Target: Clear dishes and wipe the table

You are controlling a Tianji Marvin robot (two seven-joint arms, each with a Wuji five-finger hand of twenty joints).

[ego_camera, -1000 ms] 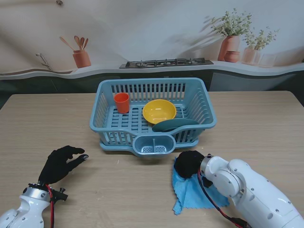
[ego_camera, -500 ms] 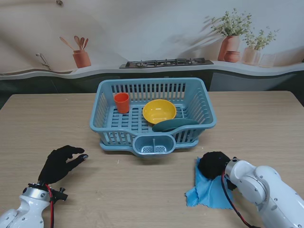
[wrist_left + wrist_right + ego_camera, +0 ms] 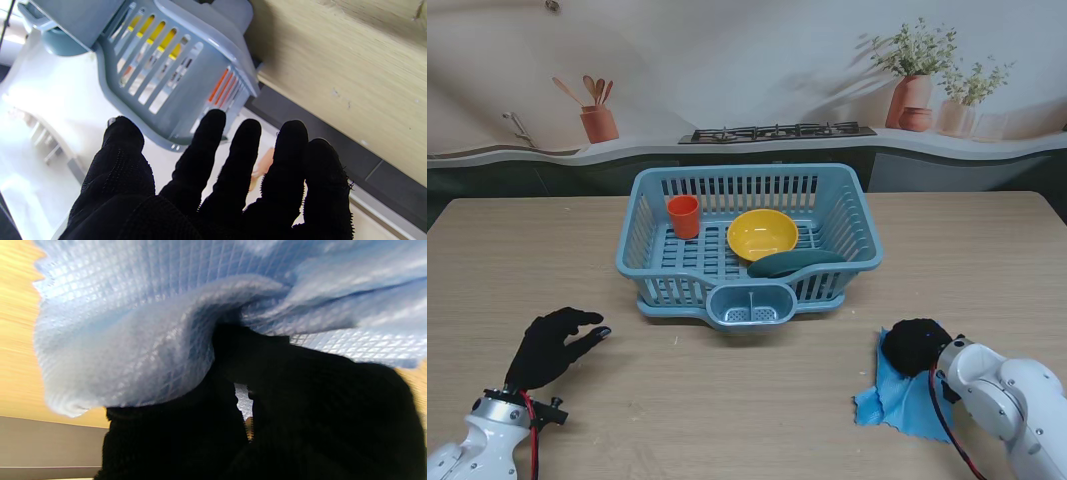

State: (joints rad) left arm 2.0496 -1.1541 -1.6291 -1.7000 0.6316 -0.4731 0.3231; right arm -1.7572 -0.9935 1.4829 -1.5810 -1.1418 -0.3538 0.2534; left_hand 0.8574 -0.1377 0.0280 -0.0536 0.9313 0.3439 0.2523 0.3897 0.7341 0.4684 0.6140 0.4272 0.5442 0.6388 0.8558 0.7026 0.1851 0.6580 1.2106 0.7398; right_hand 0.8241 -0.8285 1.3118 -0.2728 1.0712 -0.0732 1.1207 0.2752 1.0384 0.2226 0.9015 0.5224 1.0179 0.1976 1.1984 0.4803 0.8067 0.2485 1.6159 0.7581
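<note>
You will find no readable writing or brand on anything here. Your right hand [image 3: 914,346] presses on the crumpled light-blue checked wiping cloth [image 3: 897,398], fingers curled into its folds; the right wrist view shows the weave bunched over your fingers [image 3: 240,350], which the stand view hides. Your left hand [image 3: 549,345] hovers with fingers spread, holding nothing. Beyond both hands sits the blue slatted plastic dish basket [image 3: 859,225] with an orange cup [image 3: 683,216], yellow bowl [image 3: 762,234] and teal plate [image 3: 793,263].
</note>
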